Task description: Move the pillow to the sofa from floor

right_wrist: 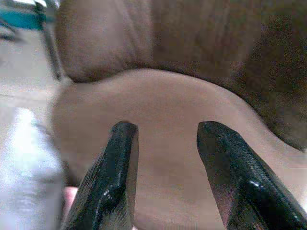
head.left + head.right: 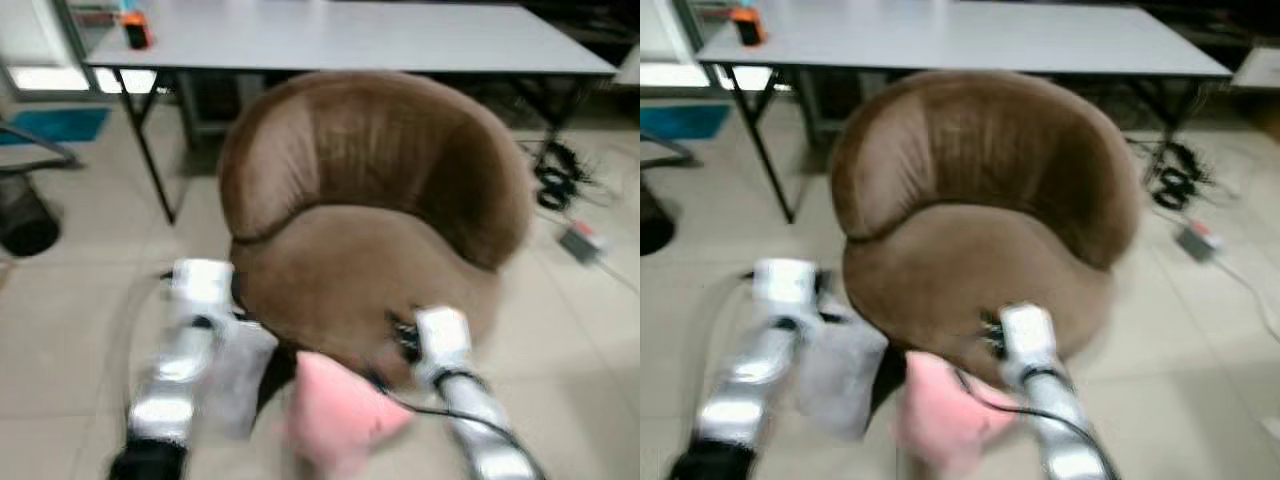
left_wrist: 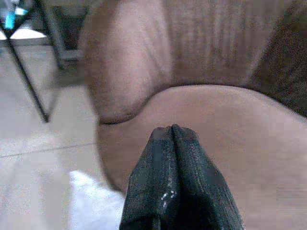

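A pink pillow (image 2: 340, 410) lies low in front of the brown round sofa (image 2: 370, 200), between my two arms and blurred. A pale white cushion-like thing (image 2: 240, 380) sits beside it, by my left arm (image 2: 185, 350). In the left wrist view my left gripper (image 3: 171, 130) is shut with nothing between its fingers, and it points at the sofa seat (image 3: 230, 124). My right gripper (image 1: 169, 129) is open and empty, facing the seat cushion (image 1: 168, 100). A sliver of pink (image 1: 69, 194) shows under its fingers. My right arm (image 2: 445, 355) is at the sofa's front edge.
A long grey table (image 2: 350, 35) stands behind the sofa, with an orange object (image 2: 136, 30) at its left end. Cables and a power strip (image 2: 580, 238) lie on the tiled floor to the right. A dark chair base (image 2: 25, 215) is at the left.
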`<state>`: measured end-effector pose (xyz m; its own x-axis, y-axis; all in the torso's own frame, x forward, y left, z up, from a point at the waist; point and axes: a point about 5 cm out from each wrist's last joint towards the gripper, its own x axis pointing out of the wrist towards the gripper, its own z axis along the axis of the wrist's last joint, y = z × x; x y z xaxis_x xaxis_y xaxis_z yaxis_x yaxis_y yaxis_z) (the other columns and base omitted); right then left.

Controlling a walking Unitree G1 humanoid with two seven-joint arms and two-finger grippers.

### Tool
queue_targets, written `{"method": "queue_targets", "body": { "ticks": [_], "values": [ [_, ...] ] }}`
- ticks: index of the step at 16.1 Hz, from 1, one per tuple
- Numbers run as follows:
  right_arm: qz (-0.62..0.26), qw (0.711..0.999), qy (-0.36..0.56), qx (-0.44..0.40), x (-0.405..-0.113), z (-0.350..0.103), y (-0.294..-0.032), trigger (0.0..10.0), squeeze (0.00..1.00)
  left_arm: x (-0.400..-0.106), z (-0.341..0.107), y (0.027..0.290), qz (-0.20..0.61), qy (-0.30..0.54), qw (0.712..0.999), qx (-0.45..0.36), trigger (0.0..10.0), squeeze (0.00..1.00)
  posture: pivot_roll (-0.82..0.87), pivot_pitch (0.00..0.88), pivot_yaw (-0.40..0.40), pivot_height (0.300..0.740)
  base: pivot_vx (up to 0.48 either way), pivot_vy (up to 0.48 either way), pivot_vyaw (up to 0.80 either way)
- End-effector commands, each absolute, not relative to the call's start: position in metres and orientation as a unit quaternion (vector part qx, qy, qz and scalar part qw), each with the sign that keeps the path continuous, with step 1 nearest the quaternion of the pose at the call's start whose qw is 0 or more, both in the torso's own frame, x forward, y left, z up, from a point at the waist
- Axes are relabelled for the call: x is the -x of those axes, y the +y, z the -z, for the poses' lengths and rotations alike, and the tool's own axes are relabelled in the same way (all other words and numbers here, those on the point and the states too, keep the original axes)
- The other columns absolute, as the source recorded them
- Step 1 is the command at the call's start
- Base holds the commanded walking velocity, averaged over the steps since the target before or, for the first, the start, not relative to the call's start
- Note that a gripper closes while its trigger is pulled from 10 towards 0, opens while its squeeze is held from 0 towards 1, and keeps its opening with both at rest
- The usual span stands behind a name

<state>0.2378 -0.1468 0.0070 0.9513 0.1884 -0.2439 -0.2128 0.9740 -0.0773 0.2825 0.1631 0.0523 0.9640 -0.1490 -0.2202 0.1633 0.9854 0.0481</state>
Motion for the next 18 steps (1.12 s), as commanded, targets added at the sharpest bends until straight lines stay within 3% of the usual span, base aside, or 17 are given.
{"method": "queue_targets", "body": {
  "ticks": [1,7,14,18],
  "values": [
    [-0.119,0.987,0.101,0.046,-0.245,-0.015,-0.133,10.0,0.0,-0.282,-0.053,0.18,0.056,0.111,0.99,-0.06,10.0,0.0,0.1,0.057,-0.026,0.74,0.412,0.0,0.0],
    [-0.129,0.985,0.108,0.046,-0.241,-0.011,-0.13,10.0,0.0,-0.282,-0.051,0.172,0.088,0.108,0.985,-0.1,10.0,0.0,0.09,0.046,-0.019,0.74,0.281,-0.381,0.0],
    [-0.132,0.983,0.118,0.045,-0.242,-0.007,-0.129,10.0,0.0,-0.282,-0.054,0.163,0.101,0.085,0.986,-0.097,10.0,0.0,0.1,0.044,-0.018,0.74,0.0,-0.063,0.0],
    [-0.134,0.983,0.119,0.049,-0.244,-0.008,-0.128,10.0,0.0,-0.281,-0.053,0.162,0.101,0.092,0.987,-0.09,10.0,0.0,0.1,0.045,-0.021,0.74,0.0,-0.475,0.0]
  ]
}}
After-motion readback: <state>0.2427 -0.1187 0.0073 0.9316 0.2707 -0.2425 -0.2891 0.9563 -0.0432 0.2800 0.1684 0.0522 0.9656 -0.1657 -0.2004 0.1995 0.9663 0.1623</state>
